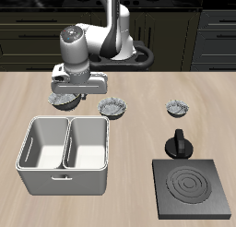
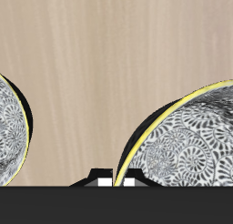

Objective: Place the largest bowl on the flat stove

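The gripper, jaws closed on the rim, is positioned over the largest bowl; lifting is judged next, then carriage to the flat stove.

**Even light, no clear shadows**

My counter is evenly and brightly lit, with no glare. No clear shadows sit under my gripper or beside the bowls near it. Both pictures are coarse; my wrist view crops the close bowls, their rims sharp.
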